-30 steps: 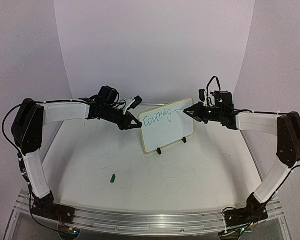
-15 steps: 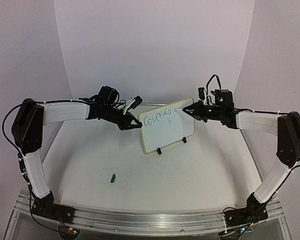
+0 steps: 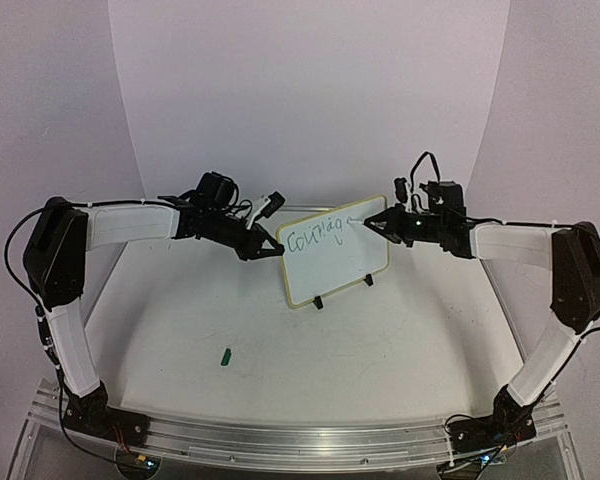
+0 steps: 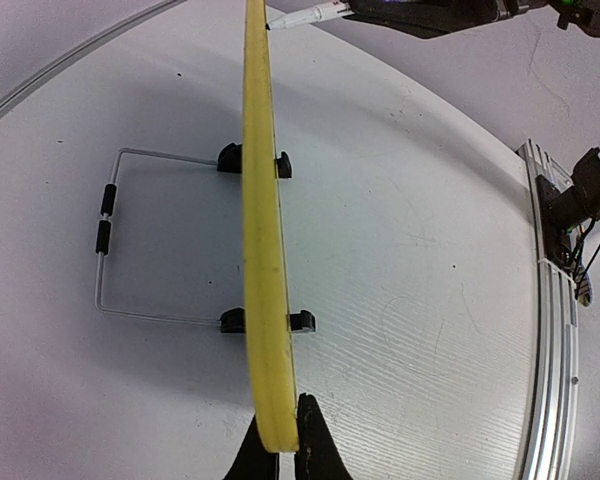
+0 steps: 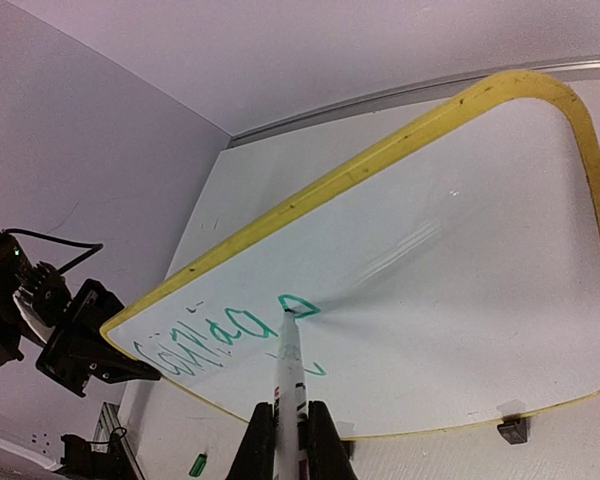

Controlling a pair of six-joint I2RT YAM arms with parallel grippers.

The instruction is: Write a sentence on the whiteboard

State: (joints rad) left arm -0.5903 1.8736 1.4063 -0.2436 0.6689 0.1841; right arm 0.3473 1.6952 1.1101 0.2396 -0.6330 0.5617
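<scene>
Where green marker script crosses the whiteboard point(image 3: 342, 268), the sentence point(image 3: 315, 236) so far reads roughly "courag" plus a small closed loop, slanting up toward the whiteboard's right end. Whiteboard stands on its long lower edge on the bench point(image 3: 380, 350), leaned back on a wire stand point(image 4: 104, 237), long axis side to side, written face toward the arm bases. Left jaws clenched on the whiteboard's left rim, right jaws clenched on a white marker point(image 5: 288, 385), tip touching the whiteboard at the loop; small green cap point(image 3: 225, 354) lies well in front of the whiteboard.
</scene>
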